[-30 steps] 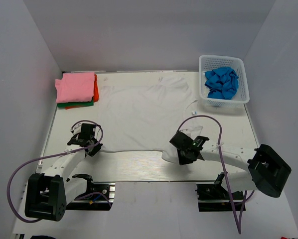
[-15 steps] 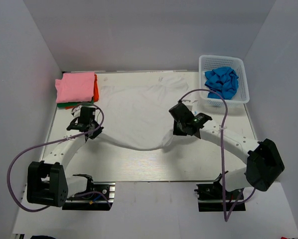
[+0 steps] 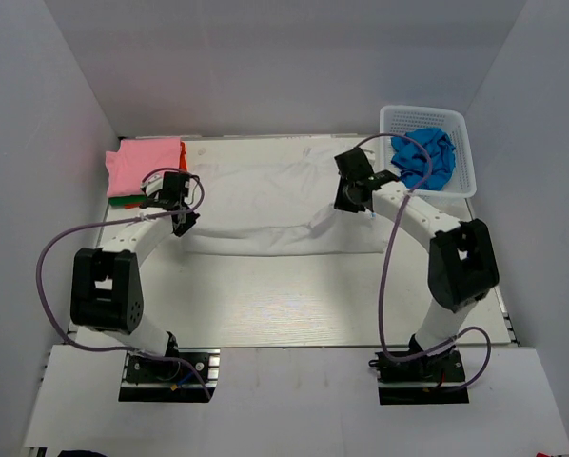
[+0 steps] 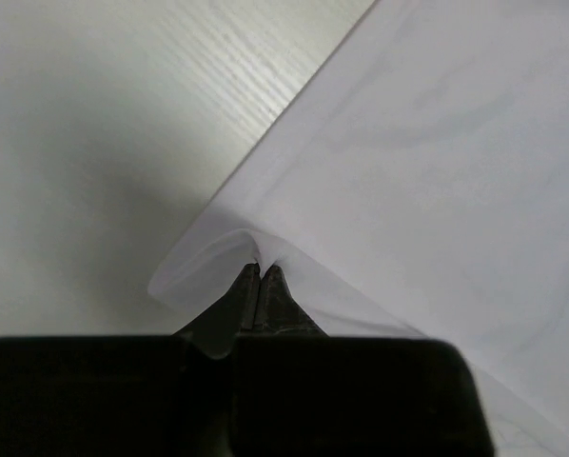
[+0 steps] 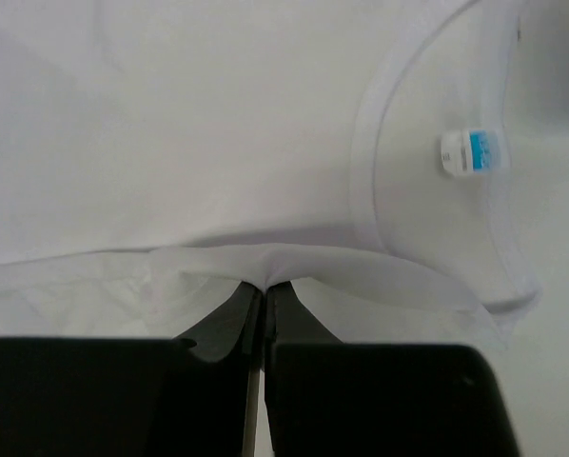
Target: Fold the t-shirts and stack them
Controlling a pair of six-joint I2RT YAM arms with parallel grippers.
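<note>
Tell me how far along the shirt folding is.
Done: a folded stack, pink on top, sits at far left. In hand: the white t-shirt, its edge pinched by left end effector and right end effector, mid-fold. Left: finishing it, then the crumpled blue t-shirt in the basket.

A white plastic mesh basket (image 3: 467,152) stands at the far right corner of the desk (image 3: 284,295), close to the right wall. The desk is a pale board with a fine wood grain, seen closest in the left wrist view (image 4: 94,114). Plain pale walls (image 3: 284,67) enclose it on the left, right and far sides.
</note>
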